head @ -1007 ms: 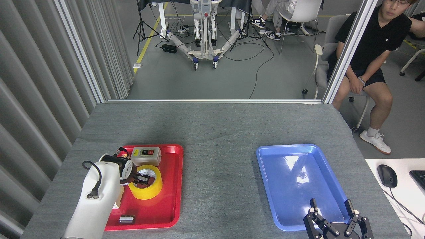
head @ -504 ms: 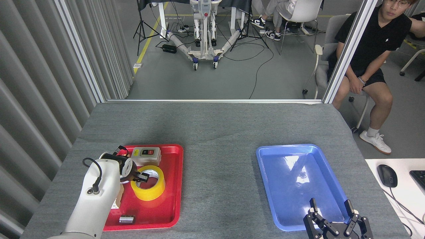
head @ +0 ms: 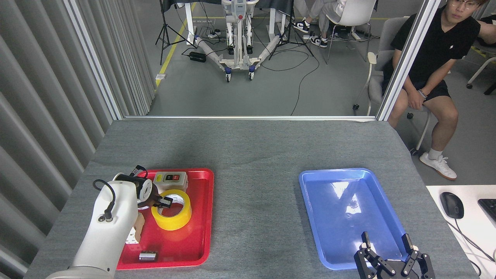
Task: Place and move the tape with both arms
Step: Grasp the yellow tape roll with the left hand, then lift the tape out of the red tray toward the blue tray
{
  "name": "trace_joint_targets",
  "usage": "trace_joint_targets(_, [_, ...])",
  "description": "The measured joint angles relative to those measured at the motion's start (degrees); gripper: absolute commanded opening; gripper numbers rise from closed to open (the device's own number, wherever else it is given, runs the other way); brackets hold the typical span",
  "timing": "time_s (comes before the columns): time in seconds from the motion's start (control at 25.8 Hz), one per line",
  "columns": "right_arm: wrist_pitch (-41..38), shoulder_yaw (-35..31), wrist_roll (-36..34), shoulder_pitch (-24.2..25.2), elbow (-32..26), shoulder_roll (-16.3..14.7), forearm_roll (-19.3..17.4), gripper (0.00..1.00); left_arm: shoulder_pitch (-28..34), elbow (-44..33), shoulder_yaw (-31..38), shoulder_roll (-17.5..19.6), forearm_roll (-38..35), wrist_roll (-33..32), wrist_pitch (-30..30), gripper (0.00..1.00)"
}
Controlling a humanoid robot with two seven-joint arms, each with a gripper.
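Tape roll (head: 171, 209): a wide yellow roll with a white core, over the red tray (head: 201, 217) in its far left half, tilted, its near side lower.
Left gripper (head: 164, 202): its jaws are clamped on the left wall of the tape roll, one dark finger inside the core, the other hidden by the wrist.
Left arm (head: 110, 228): white casing, comes in from the near left corner and covers the tray's left rim.
Switch box (head: 170, 180): white with a red and a black button, in the tray at the middle of its far edge, just beyond the roll.
Small metal piece (head: 148, 256): lies in the tray's near left part, well apart from the roll.
Blue tray (head: 310, 193): on the right of the grey worktop (head: 252, 155), nothing in it.
Right gripper (head: 391, 252): at the near edge, over the blue tray's near right corner; jaws spread, holding nothing.
Person (head: 434, 58): seated beyond the worktop's far right corner.
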Motion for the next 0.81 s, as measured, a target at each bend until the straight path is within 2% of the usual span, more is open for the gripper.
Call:
trace_joint_targets(0.19, [0.0, 0.07, 0.13, 0.01, 0.01, 0.0, -0.01, 1.0, -0.91, -1.97, 0.11, 0.12, 1.26, -1.52, -2.17, 0.0])
trace_joint_targets(0.54, [-0.05, 0.16, 0.2, 0.01, -0.11, -0.05, -0.4, 1.0, 1.83, -15.38, -0.27, 1.07, 5.01, -4.35, -3.77, 0.0])
trace_joint_targets(0.81, [-0.05, 0.14, 0.39, -0.01, -0.66, 0.39, -1.3, 1.0, 2.1, -21.34, -2.81, -2.13, 5.37, -5.4, -4.27, 0.0])
